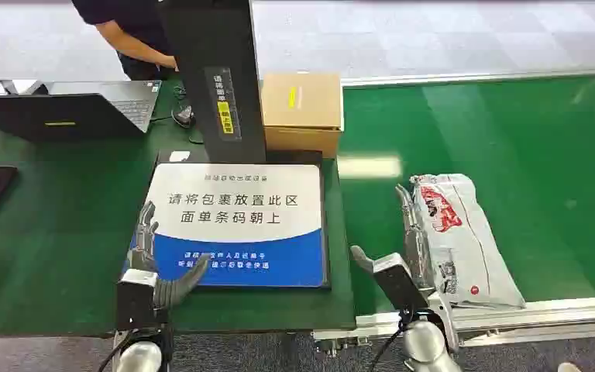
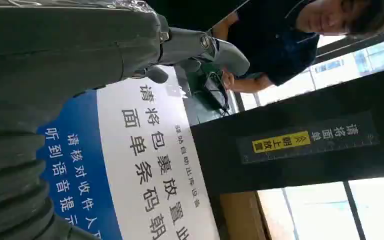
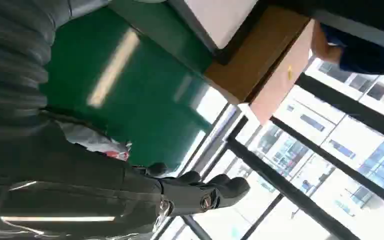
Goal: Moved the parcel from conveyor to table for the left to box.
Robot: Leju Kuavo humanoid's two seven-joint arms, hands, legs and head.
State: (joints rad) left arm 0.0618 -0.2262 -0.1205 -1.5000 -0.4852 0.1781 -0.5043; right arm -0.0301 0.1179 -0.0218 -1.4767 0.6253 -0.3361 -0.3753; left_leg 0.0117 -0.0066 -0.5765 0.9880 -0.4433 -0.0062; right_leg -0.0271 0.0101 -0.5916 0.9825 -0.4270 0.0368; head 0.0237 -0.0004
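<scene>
While the white parcel (image 1: 465, 236) lies on the green conveyor (image 1: 527, 139), the right hand (image 1: 407, 232) rests open against its near edge, apparently touching. Over the desk's blue-and-white sign (image 1: 240, 221), the left hand (image 1: 149, 252) hovers open, holding nothing.

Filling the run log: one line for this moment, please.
white plastic parcel: on green conveyor | right hand: open beside it | left hand: open over blue-white sign

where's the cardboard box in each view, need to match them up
Head view: the cardboard box sits top centre, just right of the black post.
Left wrist view: a tan strip under the black post, probably the box.
Right wrist view: the box is upper centre, beside the white sign's corner.
Shared landmark: the blue and white sign, next to the box.
</scene>
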